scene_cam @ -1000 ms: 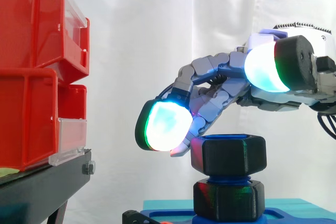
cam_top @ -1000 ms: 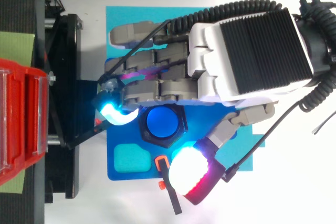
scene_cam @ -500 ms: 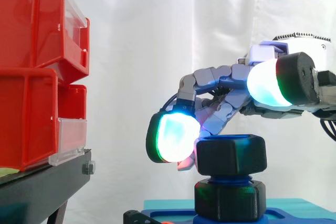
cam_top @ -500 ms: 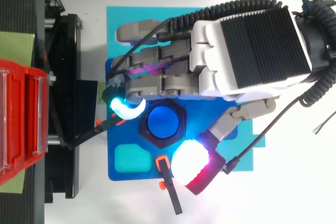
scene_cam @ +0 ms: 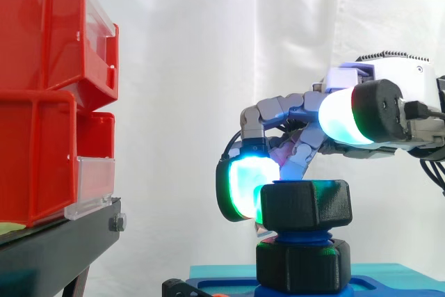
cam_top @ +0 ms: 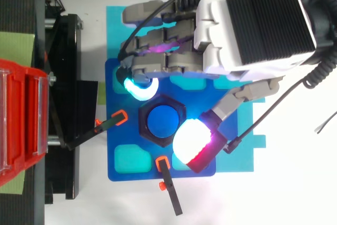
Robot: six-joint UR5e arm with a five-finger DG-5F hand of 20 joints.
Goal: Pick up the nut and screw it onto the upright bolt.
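**Hand curled beside nut, nut sitting on bolt**

Nut: black, hexagonal, sitting level on top of the upright blue bolt. Blue thread shows below it, above a second black hex piece at the bolt's foot. The bolt stands on a blue plate, which lies on a teal board.

Hand: comes in from the right, above the nut, fingers curled downward. One green-cyan fingertip is at the nut's left side and appears to touch it, though the contact itself is not clear from the side view. The thumb pad glows white and stands clear above the nut's top face. No pinch; the hand holds nothing.

Red bins sit on the black stand, well apart to the left.
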